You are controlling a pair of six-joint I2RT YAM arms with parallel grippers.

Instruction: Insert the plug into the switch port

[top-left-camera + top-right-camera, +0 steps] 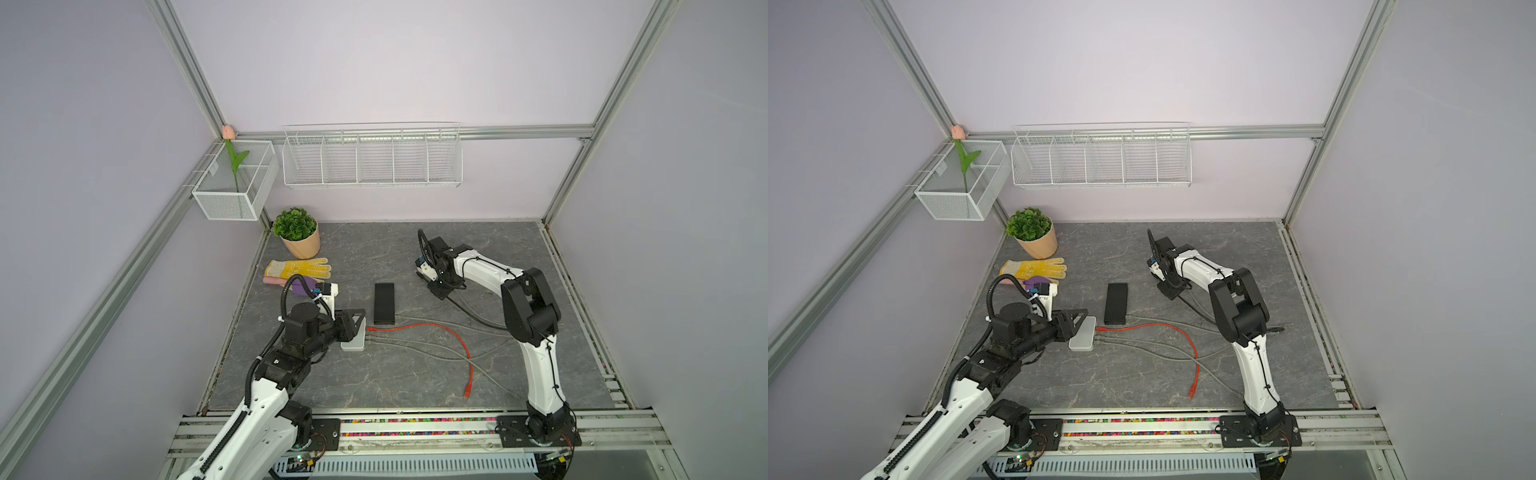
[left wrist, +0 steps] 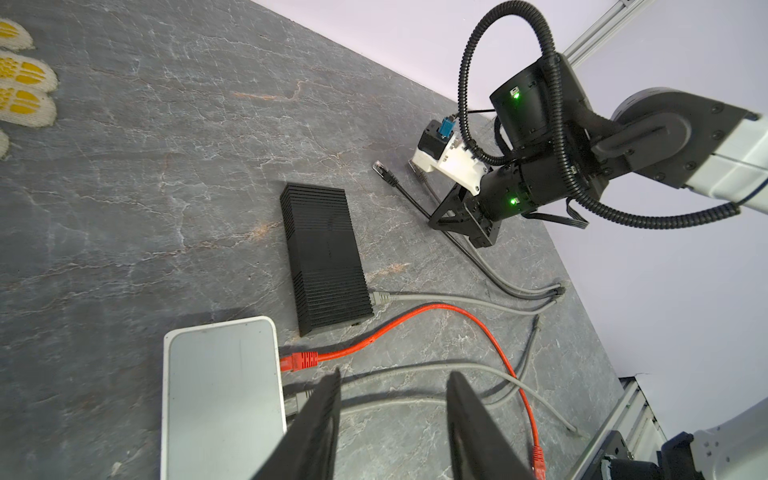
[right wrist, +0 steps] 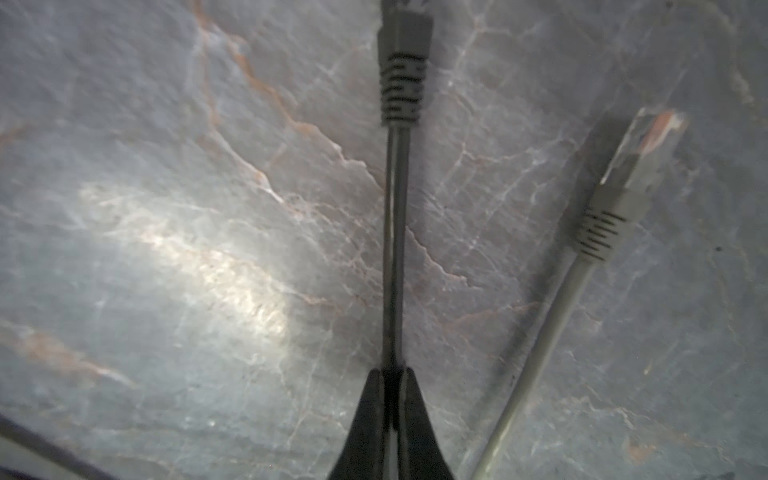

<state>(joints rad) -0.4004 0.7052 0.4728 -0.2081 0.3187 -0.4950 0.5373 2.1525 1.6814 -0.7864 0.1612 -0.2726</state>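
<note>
My right gripper (image 3: 392,372) is shut on a dark cable (image 3: 395,249) a little behind its dark plug (image 3: 403,62), low over the table at the back right (image 1: 442,293). A loose grey plug (image 3: 636,153) lies beside it. The white switch box (image 2: 220,395) holds a red plug (image 2: 299,360) and grey cables. Beside that box's port side my left gripper (image 2: 395,376) stands open over the grey cables, gripping nothing. A black box (image 1: 384,303) with one grey cable plugged in lies between the arms.
The red cable (image 1: 436,328) loops across the table to a free red plug (image 1: 467,392) near the front. A potted plant (image 1: 297,232) and a yellow glove (image 1: 299,268) sit at the back left. Wire baskets (image 1: 372,158) hang on the back wall.
</note>
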